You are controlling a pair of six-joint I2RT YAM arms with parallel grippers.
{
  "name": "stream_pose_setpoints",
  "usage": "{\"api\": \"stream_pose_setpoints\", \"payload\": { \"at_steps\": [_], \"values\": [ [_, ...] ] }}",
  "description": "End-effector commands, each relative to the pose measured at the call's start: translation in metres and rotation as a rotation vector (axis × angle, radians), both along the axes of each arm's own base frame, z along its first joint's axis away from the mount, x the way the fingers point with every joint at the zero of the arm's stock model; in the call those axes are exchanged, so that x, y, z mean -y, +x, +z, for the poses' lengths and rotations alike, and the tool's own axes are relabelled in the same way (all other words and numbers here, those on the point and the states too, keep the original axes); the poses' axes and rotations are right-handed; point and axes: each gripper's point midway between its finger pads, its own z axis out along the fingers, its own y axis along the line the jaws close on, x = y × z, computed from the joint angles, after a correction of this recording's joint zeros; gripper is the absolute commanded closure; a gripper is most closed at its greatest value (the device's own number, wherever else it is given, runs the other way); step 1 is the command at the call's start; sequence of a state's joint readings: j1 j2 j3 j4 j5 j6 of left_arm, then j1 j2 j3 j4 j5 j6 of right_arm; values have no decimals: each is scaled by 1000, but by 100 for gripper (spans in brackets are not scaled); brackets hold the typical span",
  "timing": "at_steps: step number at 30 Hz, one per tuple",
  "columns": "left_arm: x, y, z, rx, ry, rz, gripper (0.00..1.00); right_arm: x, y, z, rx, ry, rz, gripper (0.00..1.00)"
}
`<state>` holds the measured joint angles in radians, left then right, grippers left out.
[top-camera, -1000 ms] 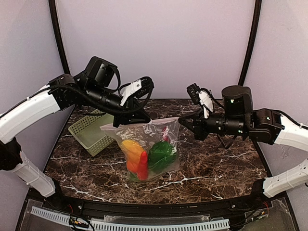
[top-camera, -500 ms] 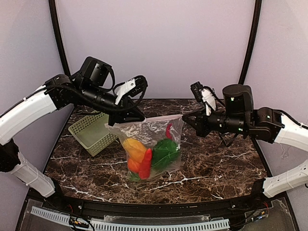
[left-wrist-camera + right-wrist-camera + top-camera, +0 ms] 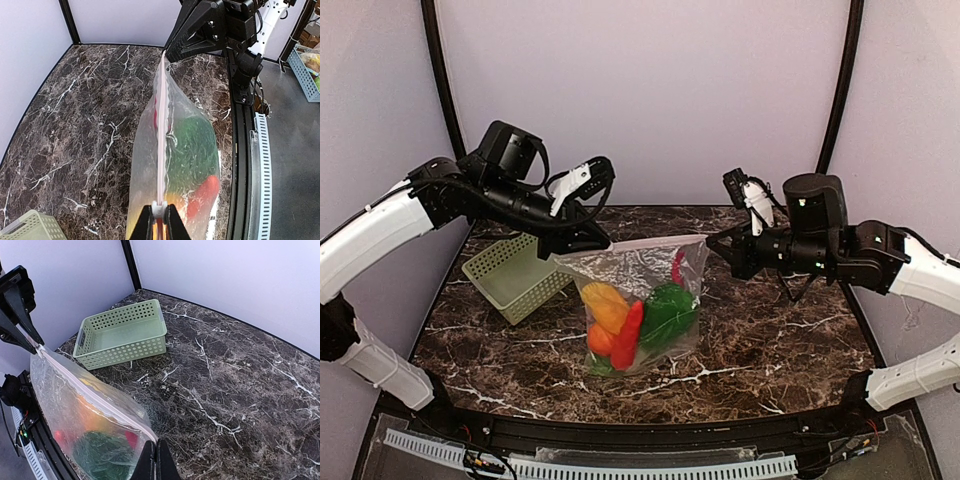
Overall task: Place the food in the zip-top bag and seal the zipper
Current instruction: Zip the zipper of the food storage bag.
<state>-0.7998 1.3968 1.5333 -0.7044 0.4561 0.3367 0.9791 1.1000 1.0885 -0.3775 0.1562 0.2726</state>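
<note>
Nearest me, a clear, floppy zip-top plastic bag [image 3: 650, 275] hangs over the dark marbled worktop [image 3: 770, 330], holding toy food: an orange round fruit [image 3: 601, 340], a red chili [image 3: 627, 337], a yellow-orange piece [image 3: 606, 303] and a green piece [image 3: 667, 312]; I cannot tell whether its bottom touches the worktop. Its thin straight zipper strip [image 3: 161, 135] runs taut along the top edge, with my left pincer [image 3: 160, 220] pressed together on one end and my right pincer [image 3: 154, 456] pinching the other. Farther back on the left, a pale green lattice plastic basket [image 3: 515, 275] sits on the worktop near the bag's left end.
</note>
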Motion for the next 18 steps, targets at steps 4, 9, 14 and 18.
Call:
{"api": "stream_pose_setpoints", "payload": {
  "at_steps": [4,9,14,18],
  "values": [
    [-22,-2,-6,-23,23,36,99,24,13,-3,-5,-12,-108,100],
    [-26,1,-9,-24,26,51,99,26,14,-4,-9,-13,-119,100],
    [-32,7,-12,-25,29,70,99,29,16,-5,-14,-15,-132,100],
    [-35,11,-15,-27,31,82,99,33,18,-6,-19,-15,-150,100]
  ]
}}
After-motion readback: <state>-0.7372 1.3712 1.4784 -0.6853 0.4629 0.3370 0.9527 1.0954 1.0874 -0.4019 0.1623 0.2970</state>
